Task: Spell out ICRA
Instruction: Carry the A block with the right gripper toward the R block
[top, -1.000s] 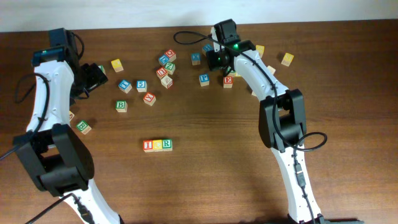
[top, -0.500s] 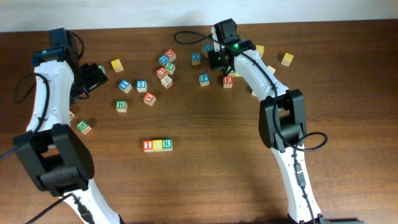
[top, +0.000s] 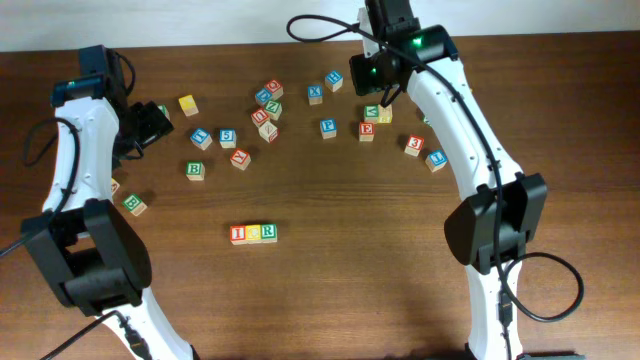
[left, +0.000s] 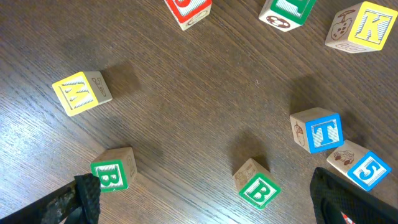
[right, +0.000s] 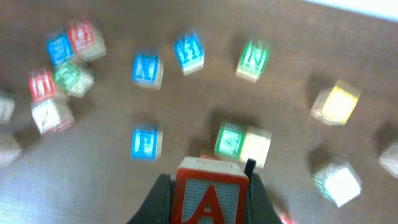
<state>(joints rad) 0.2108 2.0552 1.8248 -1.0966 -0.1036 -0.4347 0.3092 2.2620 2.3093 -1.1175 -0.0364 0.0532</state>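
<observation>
Three cubes in a tight row, approx. 7 o'clock from ctr of table (top: 340, 285): red "I" cube (top: 238, 234), yellow cube (top: 252, 233), green "R" cube (top: 267, 232), touching side by side. Farther out, at 10 o'clock: L gripper (top: 152, 122), fingers spread wide, nothing between them; looks down on bare wood w/ green "B" cubes (left: 256, 186) near its tips, blue "T" cube (left: 317, 132) beyond. Less far out, at 12–1 o'clock: R gripper (top: 372, 88), clenched on red "A" cube (right: 210, 198). Holds it up off the wood, over scattered cubes, well apart from the row. Red "E" cube (top: 367, 130) at 6 o'clock of R gripper, on the table.
</observation>
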